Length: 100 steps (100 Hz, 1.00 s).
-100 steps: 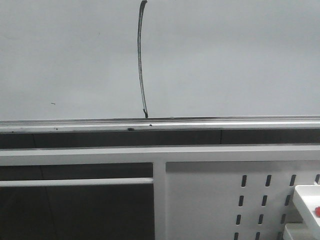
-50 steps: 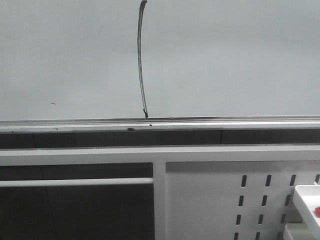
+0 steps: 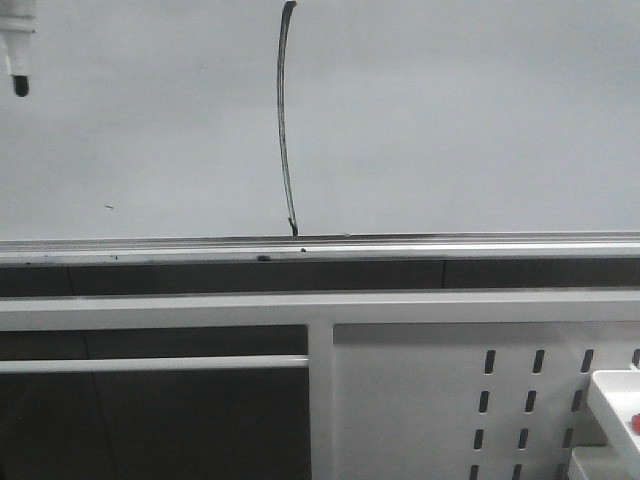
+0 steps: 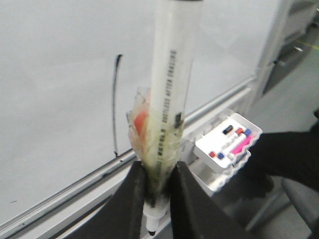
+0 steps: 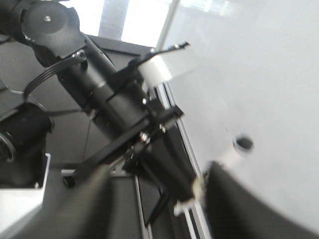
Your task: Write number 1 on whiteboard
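Change: a marker tip (image 3: 19,84) now pokes into the top left corner of the front view, where half a second ago there was only bare board; the stroke, rail and frame below look unchanged.
Left claw: the left claw (image 4: 155,199) is clenched on a marker (image 4: 172,94), its two dark fingers (image 4: 130,199) pinching the barrel low down, with crumpled tape and something orange wrapped round the grip point.
Marker axis: the white barrel runs straight out between the fingers; whether its dark tip touches the board I cannot tell.
Number 1: the number 1 (image 3: 284,120) is a thin, slightly bowed black line, roughly upright, ending just above the silver rail (image 3: 400,246).
Key relation: the stroke lies to the right of the marker tip and well apart from it; the left arm holds the pen, so it is the nearer one.
Whiteboard: the whiteboard (image 3: 460,110) is pale, glossy and otherwise bare but for tiny specks.
Task, as I judge it: the digit looks finished, and the pen seems to be clear of it.
Right claw: the right claw (image 5: 159,209) shows blurred dark fingers spread apart with nothing between them.
Room: a white perforated panel (image 3: 430,400) sits below the rail, and a tray of coloured markers (image 4: 228,143) sits towards the right.
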Available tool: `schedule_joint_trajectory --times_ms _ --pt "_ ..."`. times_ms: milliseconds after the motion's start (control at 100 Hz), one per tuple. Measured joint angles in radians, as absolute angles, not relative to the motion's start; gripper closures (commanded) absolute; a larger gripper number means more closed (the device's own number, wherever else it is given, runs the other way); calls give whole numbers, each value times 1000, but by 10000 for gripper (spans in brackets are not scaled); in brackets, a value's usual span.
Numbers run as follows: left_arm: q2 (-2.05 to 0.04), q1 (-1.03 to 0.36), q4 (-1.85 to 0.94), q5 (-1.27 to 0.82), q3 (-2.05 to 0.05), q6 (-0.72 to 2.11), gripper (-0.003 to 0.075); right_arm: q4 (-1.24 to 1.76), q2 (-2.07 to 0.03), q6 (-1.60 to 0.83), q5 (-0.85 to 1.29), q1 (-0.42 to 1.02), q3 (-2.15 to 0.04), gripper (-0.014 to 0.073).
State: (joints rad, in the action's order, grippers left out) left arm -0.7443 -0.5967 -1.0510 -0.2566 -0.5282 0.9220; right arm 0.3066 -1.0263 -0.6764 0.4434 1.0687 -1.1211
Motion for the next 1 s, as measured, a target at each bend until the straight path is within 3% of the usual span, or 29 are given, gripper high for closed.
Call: schedule_joint_trajectory --times_ms 220,530,1000 --pt "-888 -632 -1108 -50 -522 922 740 300 -821 -671 524 947 -950 651" --pt "-1098 -882 -1130 289 -541 910 740 300 -480 -671 460 811 -651 651" --pt "-1292 -928 -1063 492 -636 693 739 298 -390 -646 427 774 -537 651"
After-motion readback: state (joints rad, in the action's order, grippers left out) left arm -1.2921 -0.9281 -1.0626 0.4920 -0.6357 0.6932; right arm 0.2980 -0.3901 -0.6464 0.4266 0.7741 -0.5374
